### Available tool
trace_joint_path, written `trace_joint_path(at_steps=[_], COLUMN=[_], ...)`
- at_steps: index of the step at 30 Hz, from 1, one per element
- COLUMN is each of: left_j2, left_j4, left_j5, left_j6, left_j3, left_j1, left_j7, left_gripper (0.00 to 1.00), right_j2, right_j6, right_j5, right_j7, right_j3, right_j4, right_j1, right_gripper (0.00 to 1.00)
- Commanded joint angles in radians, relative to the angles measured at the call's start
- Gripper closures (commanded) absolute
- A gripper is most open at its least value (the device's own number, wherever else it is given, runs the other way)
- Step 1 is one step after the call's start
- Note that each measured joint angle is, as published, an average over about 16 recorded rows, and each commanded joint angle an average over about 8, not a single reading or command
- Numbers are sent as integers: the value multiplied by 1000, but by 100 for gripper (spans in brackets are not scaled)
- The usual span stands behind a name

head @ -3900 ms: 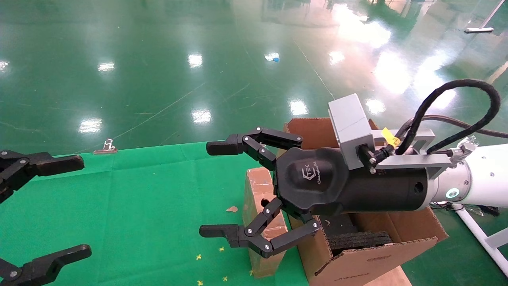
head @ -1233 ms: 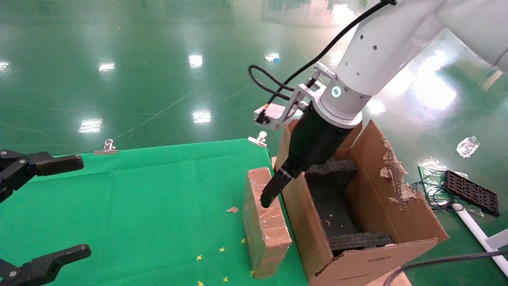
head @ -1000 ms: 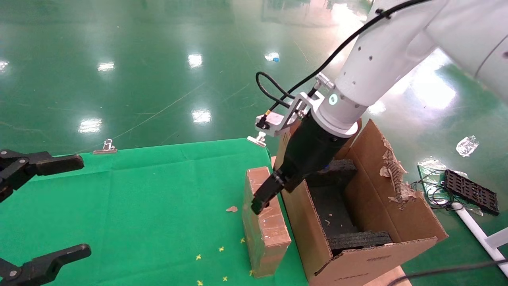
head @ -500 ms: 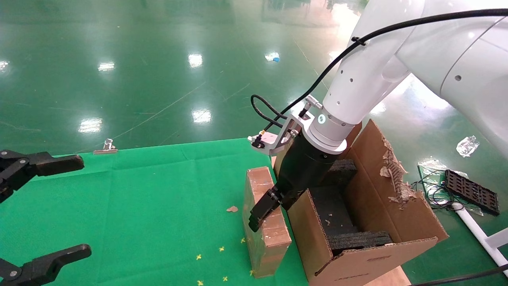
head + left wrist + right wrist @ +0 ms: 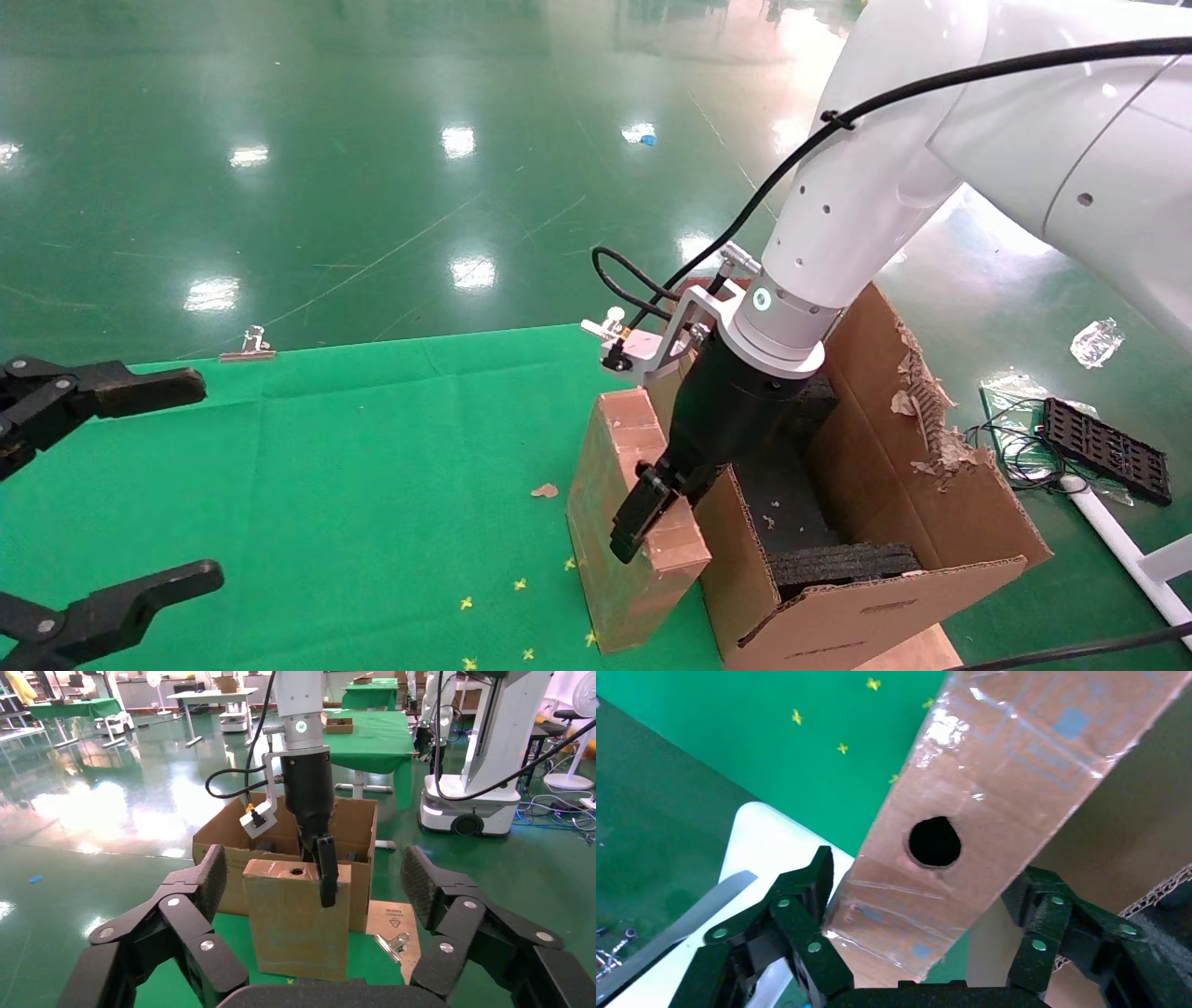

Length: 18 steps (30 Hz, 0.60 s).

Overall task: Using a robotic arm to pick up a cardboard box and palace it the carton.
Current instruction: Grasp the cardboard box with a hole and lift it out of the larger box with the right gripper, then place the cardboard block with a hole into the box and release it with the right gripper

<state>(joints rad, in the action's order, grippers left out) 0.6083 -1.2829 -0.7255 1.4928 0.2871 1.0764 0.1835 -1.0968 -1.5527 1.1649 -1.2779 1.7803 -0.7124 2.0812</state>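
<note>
Cardboard fills most of what my right wrist camera sees: the narrow face of the cardboard box (image 5: 989, 797), its round hole dead centre, with my two black fingers (image 5: 800, 917) at its two broad sides. My right gripper (image 5: 656, 508) is closing around that box, though from the head view only one finger shows, lying down the box's near top edge; the other is hidden behind the box and the carton wall. My robotic arm (image 5: 866, 205) comes down from the upper right, its upper reach cut off by the frame.

The cardboard box (image 5: 633, 522) stands on the green cloth (image 5: 326, 485), tilted, its top leaning toward the carton (image 5: 894, 522) just beside it on my right. Whether its lower edge touches the cloth I cannot tell. The carton's inside is partly blocked by my gripper body; I make out black foam (image 5: 843, 564) at the near end and a torn, ragged flap (image 5: 922, 410) on the far right.

My left gripper (image 5: 93, 503) hangs parked at the left edge, fingers spread wide apart, holding nothing. Its own camera looks between those fingers (image 5: 190, 910) at the box (image 5: 299, 917).

A metal clip (image 5: 247, 345) sits at the cloth's far edge, yellow specks (image 5: 517, 585) are scattered near the box, and a black tray (image 5: 1103, 452) lies on the floor to the right.
</note>
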Motion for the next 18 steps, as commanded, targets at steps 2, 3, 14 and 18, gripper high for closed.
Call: trace_joint_path(at_steps=[2,3,14,18], left_j2=[0,0,0,-1], left_j4=[0,0,0,0], left_j5=[0,0,1,1], left_j6=[0,0,0,-1], left_j3=[0,0,1,1], left_j1=[0,0,0,0], left_j7=[0,0,-1,-1], left_gripper=[100,100,100,100], right_j2=[6,9,93,164], right_j6=[5,9,102,152], right_j5=[2,4,10,-13], right_j7=[-1,0,50,108], right_j3=[8,9,-20,-68], right_j4=[-13,-17,-104,-127], right_j1=[0,1,37,93], right_gripper=[100,100,100,100])
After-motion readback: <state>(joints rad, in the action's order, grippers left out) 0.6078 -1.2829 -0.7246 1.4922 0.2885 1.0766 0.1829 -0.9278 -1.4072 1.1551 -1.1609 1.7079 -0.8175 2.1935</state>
